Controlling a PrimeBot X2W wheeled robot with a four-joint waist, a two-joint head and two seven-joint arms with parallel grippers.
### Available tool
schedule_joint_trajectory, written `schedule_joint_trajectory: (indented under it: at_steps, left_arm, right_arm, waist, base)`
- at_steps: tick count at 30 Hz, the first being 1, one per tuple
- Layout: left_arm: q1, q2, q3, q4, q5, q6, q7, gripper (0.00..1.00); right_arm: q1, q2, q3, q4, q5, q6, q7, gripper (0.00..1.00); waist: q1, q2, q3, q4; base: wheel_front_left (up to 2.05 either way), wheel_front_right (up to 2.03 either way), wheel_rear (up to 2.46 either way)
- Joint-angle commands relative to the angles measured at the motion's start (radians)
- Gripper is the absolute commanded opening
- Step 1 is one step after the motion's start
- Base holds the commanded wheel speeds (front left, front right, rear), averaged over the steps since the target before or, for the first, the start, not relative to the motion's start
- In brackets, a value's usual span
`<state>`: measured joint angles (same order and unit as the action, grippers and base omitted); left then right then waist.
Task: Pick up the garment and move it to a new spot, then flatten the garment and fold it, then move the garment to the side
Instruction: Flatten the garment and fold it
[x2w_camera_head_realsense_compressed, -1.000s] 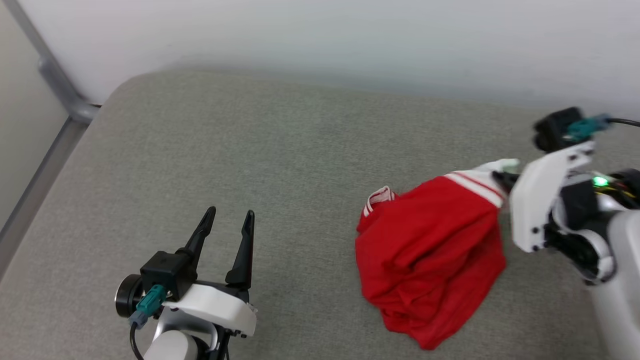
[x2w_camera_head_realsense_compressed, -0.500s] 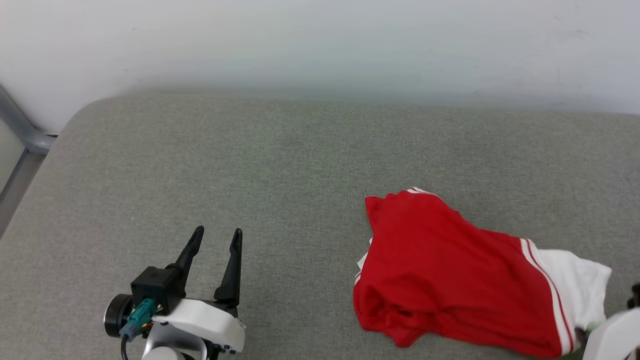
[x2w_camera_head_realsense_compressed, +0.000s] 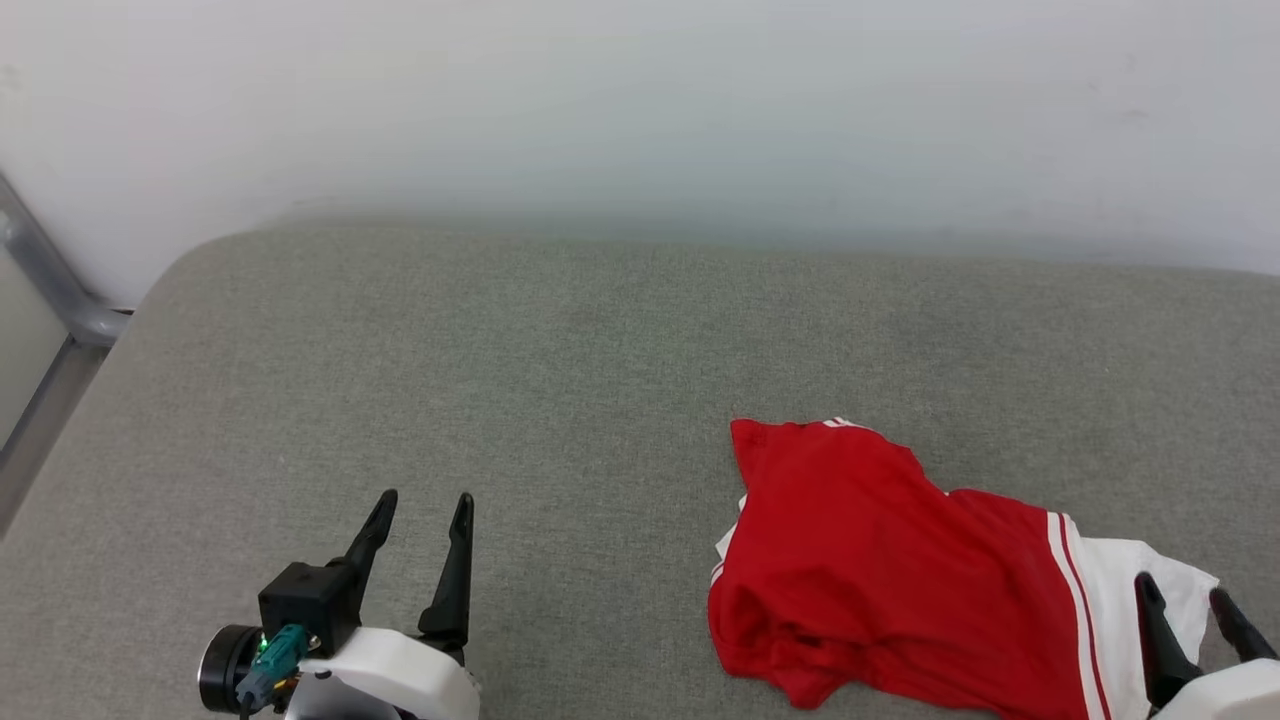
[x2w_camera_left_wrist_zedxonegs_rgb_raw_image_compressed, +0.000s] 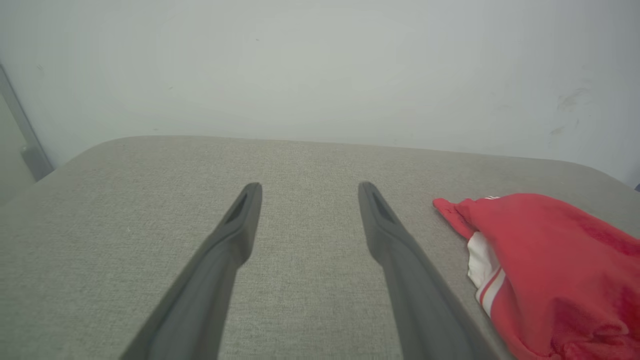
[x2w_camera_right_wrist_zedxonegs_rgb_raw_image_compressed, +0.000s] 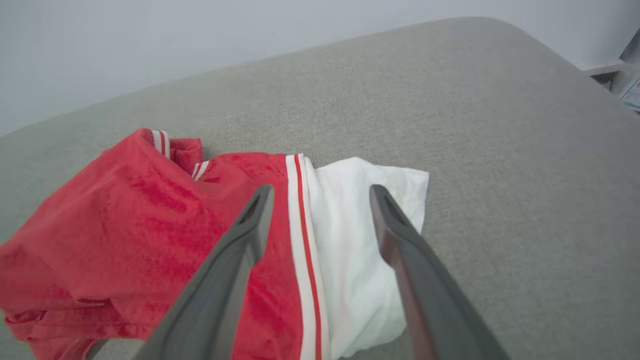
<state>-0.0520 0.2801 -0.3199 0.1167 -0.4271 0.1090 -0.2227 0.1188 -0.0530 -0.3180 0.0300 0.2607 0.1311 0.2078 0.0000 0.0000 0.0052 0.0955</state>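
Note:
The red garment (x2w_camera_head_realsense_compressed: 880, 580) lies crumpled on the grey cushion at the lower right of the head view, its white panel and striped trim toward the right. My right gripper (x2w_camera_head_realsense_compressed: 1185, 600) stands open over that white panel (x2w_camera_right_wrist_zedxonegs_rgb_raw_image_compressed: 355, 235), with nothing held between its fingers. The garment (x2w_camera_right_wrist_zedxonegs_rgb_raw_image_compressed: 125, 225) spreads to the left in the right wrist view. My left gripper (x2w_camera_head_realsense_compressed: 418, 500) is open at the lower left, well apart from the garment (x2w_camera_left_wrist_zedxonegs_rgb_raw_image_compressed: 545, 265), which lies to its right. The printed number is hidden.
The grey cushion (x2w_camera_head_realsense_compressed: 500, 380) runs wide, with bare fabric to the left and behind the garment. A pale wall (x2w_camera_head_realsense_compressed: 640, 100) rises behind it. A grey metal rail (x2w_camera_head_realsense_compressed: 50, 300) stands at the far left edge.
The right gripper has let go of the garment's white end and now stands open over it. The garment has dropped from a lifted bundle to lie spread on the cushion. The head camera shifted.

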Motion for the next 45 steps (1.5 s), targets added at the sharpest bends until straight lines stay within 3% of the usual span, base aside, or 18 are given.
schedule_joint_trajectory:
  at_steps: [1,7,14,21,32,42,45]
  left_arm:
    - [0.014,0.006,0.001,-0.004,-0.005,0.005,0.001,1.00]
    - [0.030,0.016,0.008,-0.016,-0.007,0.020,0.015,1.00]
    - [0.004,0.027,0.005,-0.020,-0.014,0.032,0.064,1.00]
    - [-0.106,-0.009,-0.082,0.002,-0.055,-0.041,0.236,1.00]
    - [-0.381,-0.056,-0.228,0.163,-0.096,-0.178,0.563,1.00]
    - [-0.492,-0.045,-0.387,0.359,-0.082,-0.231,0.781,1.00]
    - [-0.493,-0.049,-0.437,0.391,-0.098,-0.239,0.820,0.00]
  right_arm:
    - [0.006,0.003,0.008,-0.009,-0.006,-0.001,-0.013,1.00]
    - [0.007,0.003,0.090,-0.097,-0.032,-0.001,-0.121,1.00]
    - [0.025,0.003,0.176,-0.190,-0.024,-0.001,-0.154,1.00]
    - [0.033,0.003,0.218,-0.262,-0.016,-0.001,-0.129,1.00]
    - [-0.042,0.003,0.243,-0.304,-0.012,-0.001,-0.129,1.00]
    - [-0.080,0.003,0.250,-0.259,0.023,-0.001,-0.168,1.00]
    - [-0.083,0.003,0.250,-0.245,0.029,-0.001,-0.175,1.00]
  waist:
    - [0.0000,0.0000,-0.011,0.000]
    - [0.0000,0.0000,-0.029,-0.004]
    - [0.0000,0.0000,-0.033,-0.039]
    - [0.0000,0.0000,0.000,-0.099]
    - [0.0000,0.0000,0.178,-0.189]
    - [0.0000,0.0000,0.261,-0.234]
    - [0.0000,0.0000,0.264,-0.239]
  base:
    - [0.00,0.00,0.00]
    - [0.00,0.00,0.00]
    - [0.00,0.00,0.00]
    - [0.00,0.00,0.00]
    - [0.00,0.00,0.00]
    - [0.00,0.00,0.00]
    - [0.00,0.00,0.00]
